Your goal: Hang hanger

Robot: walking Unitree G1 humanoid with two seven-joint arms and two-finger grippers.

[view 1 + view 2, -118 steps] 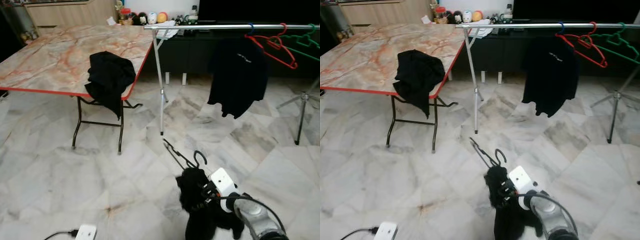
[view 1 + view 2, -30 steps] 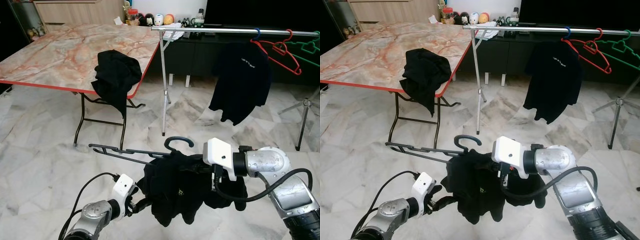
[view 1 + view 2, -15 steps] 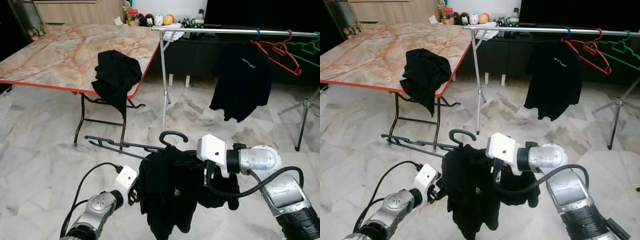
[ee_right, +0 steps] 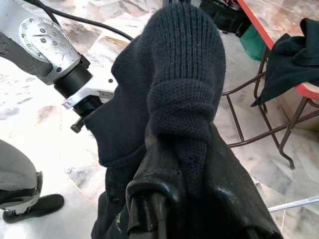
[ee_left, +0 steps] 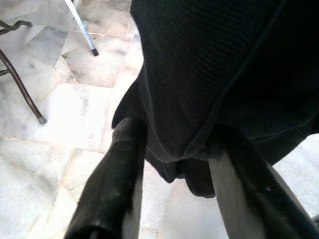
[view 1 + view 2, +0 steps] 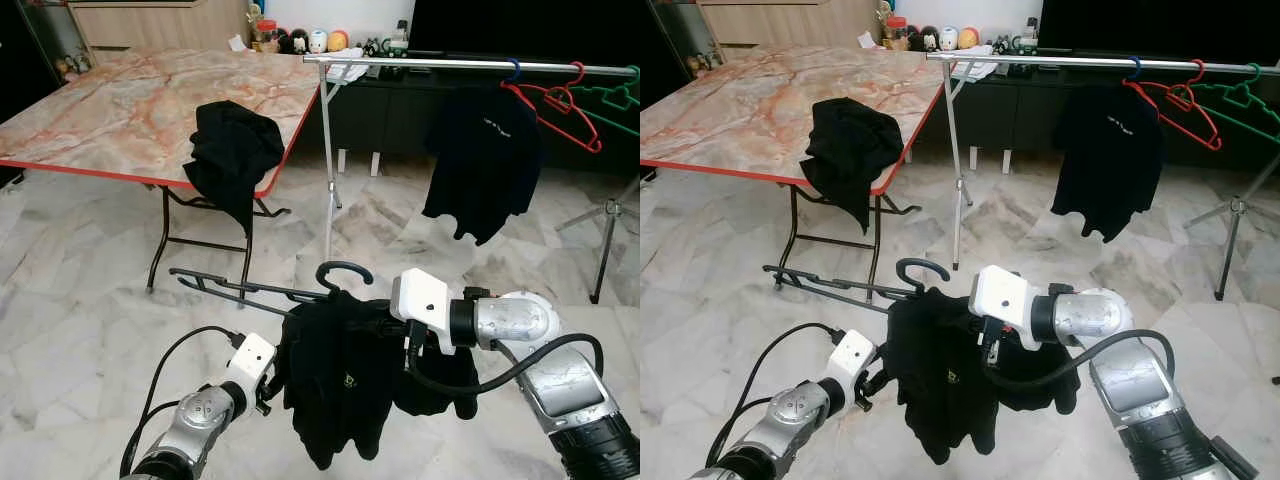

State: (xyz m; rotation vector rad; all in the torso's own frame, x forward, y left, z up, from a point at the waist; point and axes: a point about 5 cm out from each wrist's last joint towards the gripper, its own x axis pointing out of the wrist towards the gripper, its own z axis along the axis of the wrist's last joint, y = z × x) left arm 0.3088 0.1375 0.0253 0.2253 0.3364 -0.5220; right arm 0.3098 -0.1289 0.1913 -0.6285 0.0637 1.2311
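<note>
Left gripper (image 5: pixel 172 164): my two black fingers (image 5: pixel 112 184) stand apart, a fold of the black garment's (image 6: pixel 340 375) lower edge between them; whether they pinch it I cannot tell.
Right gripper (image 4: pixel 164 199): my fingers are buried in the knit collar of the garment and clamped on it, just under the hook.
Hanger (image 6: pixel 255 290): black, held up over the floor in front of me, hook upward, one bare arm sticking out to my left, the garment draped over the rest.
Floor (image 6: pixel 80 330): pale marble tiles.
Table (image 6: pixel 750 110): marble-patterned top with a red rim, far left; a second black garment (image 6: pixel 845 150) slumps over its near right edge.
Rail (image 6: pixel 1080 62): silver, far right; a black shirt (image 6: pixel 1105 150) hangs from it, with a red hanger (image 6: pixel 1170 100) and a green hanger (image 6: pixel 1235 100) beside it.
</note>
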